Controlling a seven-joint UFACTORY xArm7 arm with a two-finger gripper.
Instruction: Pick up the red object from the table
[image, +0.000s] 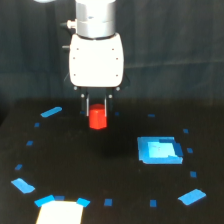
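The red object (98, 118) is a small bright red-orange block, seen in the exterior view just left of centre. It sits between the two dark fingers of my gripper (97, 109), which hangs from a white body straight above. The fingers flank the block's upper part and look closed on its sides. A faint shadow lies on the black table (75, 160) below the block, and I cannot tell for sure whether the block rests on the table or is just above it.
A larger blue square patch (159, 150) lies to the exterior view's right of the block. Small blue tape marks (51, 111) ring the area. A white sheet (60, 212) sits at the bottom edge on the left.
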